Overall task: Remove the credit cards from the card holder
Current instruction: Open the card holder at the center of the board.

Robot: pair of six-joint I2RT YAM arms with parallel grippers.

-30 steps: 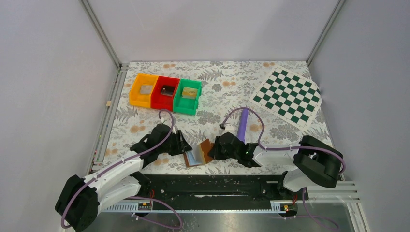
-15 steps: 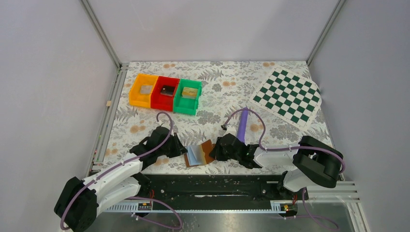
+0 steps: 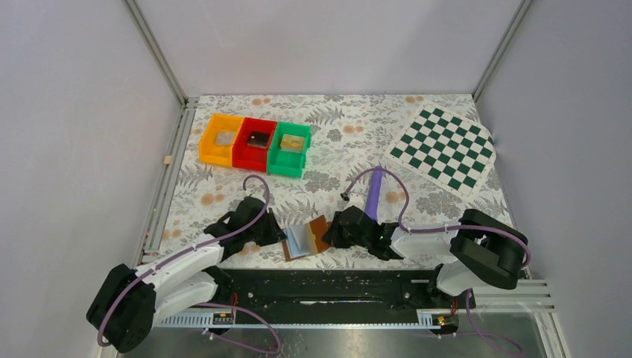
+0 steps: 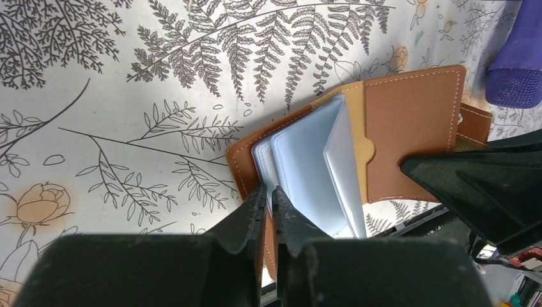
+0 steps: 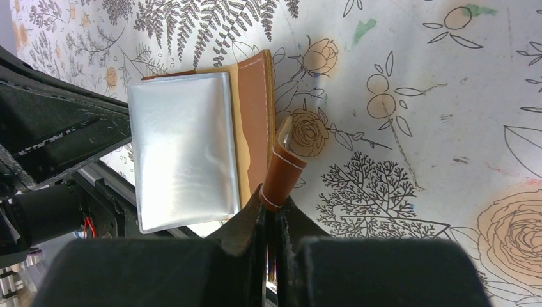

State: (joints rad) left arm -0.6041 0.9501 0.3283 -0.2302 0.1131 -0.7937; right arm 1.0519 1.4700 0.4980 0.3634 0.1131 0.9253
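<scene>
Spread open at the middle of the table's [image 3: 447,212] near edge: holder [image 3: 305,239], pale panels up. Left gripper at the left edge of its pale panels, jaws narrow; pinched at its strap [image 5: 281,176] by right gripper [image 3: 332,233], jaws likewise narrow. Both arms low, stretched inward from their bases.

Our left arm [image 3: 179,262] and right arm [image 3: 426,240] wear white shells and purple cables [image 3: 393,186]; left gripper [image 4: 268,193] and right gripper [image 5: 273,195] are black.
</scene>
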